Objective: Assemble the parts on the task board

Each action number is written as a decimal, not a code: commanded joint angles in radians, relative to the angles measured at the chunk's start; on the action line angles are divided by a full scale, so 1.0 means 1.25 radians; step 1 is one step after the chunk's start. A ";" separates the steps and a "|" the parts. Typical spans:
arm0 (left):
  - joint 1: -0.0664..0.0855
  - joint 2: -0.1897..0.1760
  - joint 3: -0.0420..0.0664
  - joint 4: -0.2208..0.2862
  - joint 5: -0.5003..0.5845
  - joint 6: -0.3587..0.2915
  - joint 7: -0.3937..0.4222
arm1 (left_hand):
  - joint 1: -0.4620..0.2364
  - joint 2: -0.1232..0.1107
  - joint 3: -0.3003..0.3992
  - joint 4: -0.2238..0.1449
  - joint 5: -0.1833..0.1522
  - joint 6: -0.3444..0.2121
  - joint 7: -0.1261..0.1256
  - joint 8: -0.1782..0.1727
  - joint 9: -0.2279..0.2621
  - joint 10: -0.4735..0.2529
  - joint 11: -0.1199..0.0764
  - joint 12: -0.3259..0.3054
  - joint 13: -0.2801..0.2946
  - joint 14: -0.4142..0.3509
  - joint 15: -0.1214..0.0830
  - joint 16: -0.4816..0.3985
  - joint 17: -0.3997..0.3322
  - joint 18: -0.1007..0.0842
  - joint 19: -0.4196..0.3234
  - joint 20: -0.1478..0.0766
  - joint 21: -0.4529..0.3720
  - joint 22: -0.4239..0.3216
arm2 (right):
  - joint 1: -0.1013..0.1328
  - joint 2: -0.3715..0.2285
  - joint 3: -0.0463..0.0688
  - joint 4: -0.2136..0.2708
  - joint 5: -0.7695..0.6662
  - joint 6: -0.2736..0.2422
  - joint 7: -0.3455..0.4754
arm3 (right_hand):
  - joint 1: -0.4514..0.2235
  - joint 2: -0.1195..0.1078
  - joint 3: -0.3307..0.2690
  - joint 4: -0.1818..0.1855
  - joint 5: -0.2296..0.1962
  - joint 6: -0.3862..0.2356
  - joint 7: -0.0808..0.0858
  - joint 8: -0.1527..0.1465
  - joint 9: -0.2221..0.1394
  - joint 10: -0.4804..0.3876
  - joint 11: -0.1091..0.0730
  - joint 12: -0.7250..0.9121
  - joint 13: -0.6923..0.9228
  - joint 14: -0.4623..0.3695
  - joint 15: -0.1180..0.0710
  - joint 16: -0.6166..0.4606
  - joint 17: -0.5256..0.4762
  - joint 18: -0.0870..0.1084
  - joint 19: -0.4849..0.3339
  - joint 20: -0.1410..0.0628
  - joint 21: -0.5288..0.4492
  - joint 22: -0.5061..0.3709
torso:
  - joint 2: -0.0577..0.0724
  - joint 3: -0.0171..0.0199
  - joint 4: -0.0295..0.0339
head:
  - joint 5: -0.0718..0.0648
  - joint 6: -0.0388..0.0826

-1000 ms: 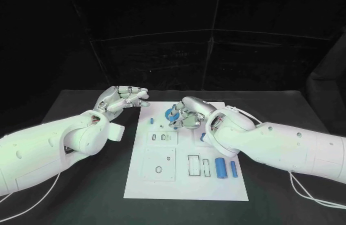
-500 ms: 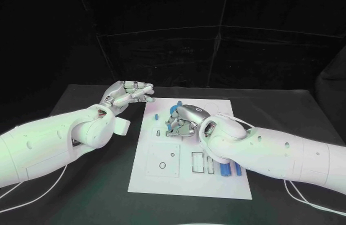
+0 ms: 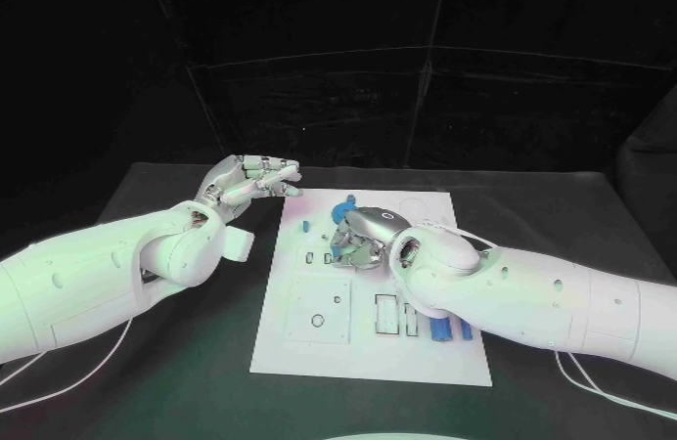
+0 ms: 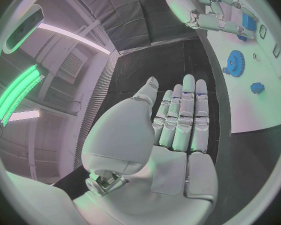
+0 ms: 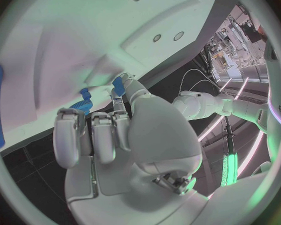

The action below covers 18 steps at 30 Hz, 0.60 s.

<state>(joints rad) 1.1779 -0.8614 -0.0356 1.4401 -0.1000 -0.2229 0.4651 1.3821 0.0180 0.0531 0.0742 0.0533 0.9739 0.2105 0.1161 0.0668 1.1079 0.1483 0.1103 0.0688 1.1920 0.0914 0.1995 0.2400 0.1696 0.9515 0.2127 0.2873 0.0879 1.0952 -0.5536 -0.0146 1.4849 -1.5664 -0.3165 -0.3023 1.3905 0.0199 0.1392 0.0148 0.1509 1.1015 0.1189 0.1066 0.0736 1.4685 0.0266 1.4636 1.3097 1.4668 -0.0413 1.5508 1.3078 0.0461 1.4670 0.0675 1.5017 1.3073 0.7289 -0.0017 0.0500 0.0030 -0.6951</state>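
While the white task board point(image 3: 374, 357) lies in the middle of the head view, the right hand point(image 3: 364, 233) comes in from the right and bends down over the board's upper part. A blue gear point(image 3: 343, 211) peeks out just above it. Two blue pegs point(image 3: 449, 330) lie on the board's lower right. The left hand point(image 3: 251, 180) floats at the upper left, beside the board, holding nothing.

In the left wrist view, the left hand point(image 4: 178, 122) has flat, straight fingers with nothing in them. The blue gear point(image 4: 236, 62) lies on the board at the right.

In the right wrist view, the right hand point(image 5: 112, 130) pinches a small blue part point(image 5: 118, 85) against the board point(image 5: 84, 30). A ridged blue part point(image 5: 83, 105) sits just beside it.
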 commanded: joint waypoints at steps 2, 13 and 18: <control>0.001 0.001 0.001 0.001 0.003 0.011 0.006 | 0.000 0.006 -0.001 -0.005 -0.003 0.005 0.001 -0.004 0.000 0.006 0.001 -0.004 -0.001 0.000 0.003 -0.003 0.001 0.012 0.007 -0.001 -0.006 -0.001 | 0.001 0.002 -0.001 -0.005 -0.021 0.025 -0.009 | -0.009 -0.002 0.006 -0.001 0.000 0.007 -0.006 0.003 0.002 0.029 0.002 -0.003 0.140 0.074 0.000 -0.001 0.168 -0.009 0.023 -0.002 0.001 0.078 | 0.000 -0.0005 0.0002 | 0.001 -0.002; 0.001 0.000 0.001 0.000 0.003 0.011 0.005 | 0.000 0.006 -0.001 -0.005 -0.003 0.005 0.001 -0.004 0.000 0.006 0.001 -0.004 -0.001 0.000 0.003 -0.003 0.001 0.012 0.007 -0.001 -0.006 -0.001 | 0.001 0.000 -0.016 -0.008 -0.021 0.048 -0.009 | -0.012 -0.006 0.007 -0.002 -0.004 0.007 -0.006 0.003 0.002 0.028 0.002 -0.004 0.139 0.074 0.000 -0.002 0.168 -0.009 0.023 -0.002 0.001 0.078 | 0.000 -0.0001 0.0000 | 0.002 -0.007; 0.001 0.000 0.001 0.000 0.003 0.012 0.005 | 0.000 0.006 -0.001 -0.005 -0.003 0.005 0.001 -0.004 0.000 0.006 0.001 -0.004 -0.001 0.000 0.003 -0.003 0.001 0.012 0.007 -0.001 -0.006 -0.001 | 0.001 0.000 -0.018 -0.006 -0.022 0.062 -0.010 | -0.018 -0.013 0.007 -0.002 -0.008 0.004 -0.004 0.000 0.001 0.027 0.003 -0.006 0.138 0.074 0.001 -0.002 0.167 -0.009 0.023 -0.001 0.001 0.078 | 0.000 -0.0002 0.0001 | 0.001 -0.007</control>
<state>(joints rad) 1.1779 -0.8615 -0.0356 1.4391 -0.0995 -0.2206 0.4650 1.3821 0.0180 0.0531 0.0743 0.0533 0.9739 0.2106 0.1161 0.0668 1.1079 0.1483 0.1103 0.0688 1.1920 0.0914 0.1996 0.2398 0.1697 0.9515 0.2127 0.2873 0.0880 1.1020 -0.5524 -0.0291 1.4793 -1.5876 -0.2984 -0.3034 1.3731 0.0024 0.1417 0.0123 0.1457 1.0982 0.1152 0.1075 0.0760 1.4685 0.0267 1.4596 1.3096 1.4668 -0.0413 1.5508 1.3076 0.0461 1.4671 0.0675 1.5016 1.3073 0.7286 -0.0019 0.0500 0.0052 -0.7039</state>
